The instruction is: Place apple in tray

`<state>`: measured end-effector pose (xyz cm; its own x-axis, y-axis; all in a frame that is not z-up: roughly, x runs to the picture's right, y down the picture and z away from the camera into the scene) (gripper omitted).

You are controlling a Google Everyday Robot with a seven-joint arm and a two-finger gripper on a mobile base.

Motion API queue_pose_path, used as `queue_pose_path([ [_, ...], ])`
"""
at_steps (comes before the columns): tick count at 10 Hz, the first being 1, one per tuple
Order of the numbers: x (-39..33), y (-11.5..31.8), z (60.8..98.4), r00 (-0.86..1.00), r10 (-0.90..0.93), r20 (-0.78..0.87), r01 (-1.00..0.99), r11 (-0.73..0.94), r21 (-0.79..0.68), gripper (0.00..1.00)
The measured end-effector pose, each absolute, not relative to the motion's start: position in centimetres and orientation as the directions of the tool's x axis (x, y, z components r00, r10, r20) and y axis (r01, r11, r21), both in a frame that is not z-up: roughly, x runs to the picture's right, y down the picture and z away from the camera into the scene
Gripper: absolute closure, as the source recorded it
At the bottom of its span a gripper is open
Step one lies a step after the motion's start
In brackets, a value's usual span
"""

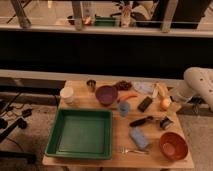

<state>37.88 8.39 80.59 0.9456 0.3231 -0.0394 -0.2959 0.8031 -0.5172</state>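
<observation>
The apple point(165, 103), small and orange-yellow, rests on the table near its right edge. The big green tray point(80, 132) lies at the table's front left with nothing in it. My white arm reaches in from the right, and its gripper point(172, 99) hangs just right of the apple, close above the tabletop. It stands open and I see nothing in it. Part of the gripper is hidden by the arm's wrist.
A purple bowl point(106, 94), a thin carrot point(130, 96), a blue cup point(124, 107) and a black block point(145, 104) lie between apple and tray. An orange-red bowl point(173, 145), a blue sponge point(139, 137) and a fork point(131, 150) are at front right. A white cup point(66, 94) stands at back left.
</observation>
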Motion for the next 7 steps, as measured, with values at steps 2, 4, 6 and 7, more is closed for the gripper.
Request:
queue_pose_path([
  [2,38.1,8.4,81.3,0.943,0.331,-0.043,-0.304,0.799,-0.519,0.20],
  [4,38.6,8.6,82.4,0.944,0.328,-0.043,-0.298,0.788,-0.539,0.20],
  [6,38.7,8.4,83.4,0.947,0.318,-0.032,-0.282,0.782,-0.557,0.20],
  [7,38.6,8.3,84.1,0.950,0.310,-0.021,-0.267,0.781,-0.565,0.20],
])
